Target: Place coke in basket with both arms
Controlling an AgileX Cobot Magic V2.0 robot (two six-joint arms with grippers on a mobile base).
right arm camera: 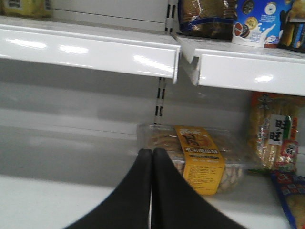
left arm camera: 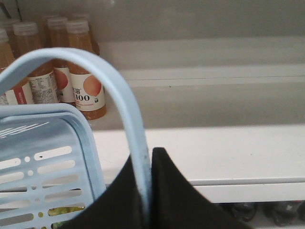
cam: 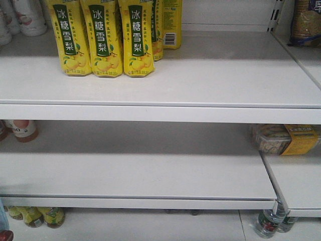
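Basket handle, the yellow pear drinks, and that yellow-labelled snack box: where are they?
Basket handle (left arm camera: 125, 102): left wrist view, on the arch's right side.
Pear drinks (cam: 106, 37): front view, middle bottle's label.
Snack box (right arm camera: 202, 160): right wrist view, on its yellow label.

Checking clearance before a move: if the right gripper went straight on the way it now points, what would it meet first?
Most likely the clear snack pack with the yellow label, lying on the shelf just ahead of the shut right gripper; depth is hard to judge.

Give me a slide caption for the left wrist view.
Left gripper shut on the pale blue basket's handle, beside shelved juice bottles.
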